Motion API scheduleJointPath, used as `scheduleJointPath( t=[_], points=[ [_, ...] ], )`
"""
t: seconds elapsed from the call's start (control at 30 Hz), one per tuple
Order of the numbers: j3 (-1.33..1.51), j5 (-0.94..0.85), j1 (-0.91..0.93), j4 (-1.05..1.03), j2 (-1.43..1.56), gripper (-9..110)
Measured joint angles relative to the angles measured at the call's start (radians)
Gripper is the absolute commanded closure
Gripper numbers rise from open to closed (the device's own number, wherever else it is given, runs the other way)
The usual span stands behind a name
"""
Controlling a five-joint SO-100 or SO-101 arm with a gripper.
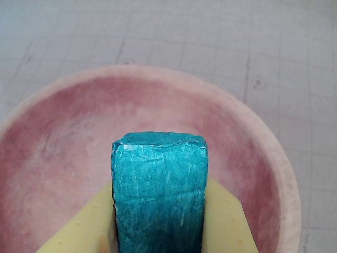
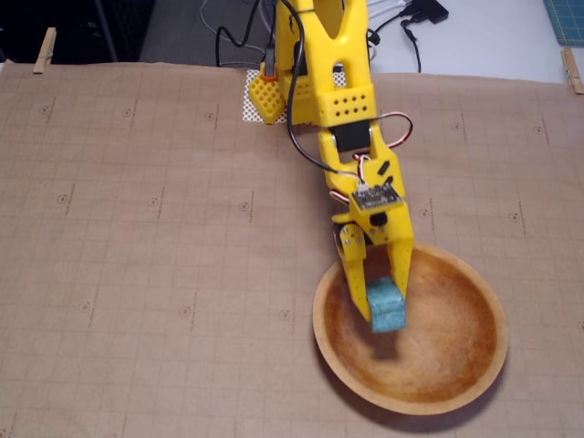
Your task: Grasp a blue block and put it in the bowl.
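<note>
Tool: the yellow tool (image 2: pixel 379 297) is clenched on the blue block (image 2: pixel 387 308), one finger on each side of it; in the wrist view the block (image 1: pixel 159 192) fills the lower middle with a yellow finger (image 1: pixel 229 224) pressed against each flank.
Blue block: teal, rough-surfaced, held above the inside of the bowl (image 2: pixel 474 365), over its left part in the fixed view; whether it touches the bowl floor cannot be told.
Bowl: round, shallow, wooden, orange-brown inside with a lighter rim; in the wrist view its rim (image 1: pixel 287 174) curves behind and around the block.
Arm: the yellow arm (image 2: pixel 333 82) reaches down from the top of the fixed view, with black and red wires along it.
Counter: covered by a brown gridded sheet (image 2: pixel 137 228), clipped at the far corners by wooden clothespins (image 2: pixel 44 50).
</note>
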State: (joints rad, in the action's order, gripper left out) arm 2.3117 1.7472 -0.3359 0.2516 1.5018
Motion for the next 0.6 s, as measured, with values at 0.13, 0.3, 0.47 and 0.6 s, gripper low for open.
scheduleJointPath(
  t=[0.13, 0.3, 0.47, 0.6],
  points=[
    [-0.057, 0.003, -0.008, 0.000, -0.051, 103],
    [-0.129, 0.003, -0.034, 0.000, -0.112, 103],
    [-0.183, 0.003, -0.029, 0.000, -0.178, 103],
    [-0.215, 0.003, -0.029, 0.000, -0.225, 103]
  ],
)
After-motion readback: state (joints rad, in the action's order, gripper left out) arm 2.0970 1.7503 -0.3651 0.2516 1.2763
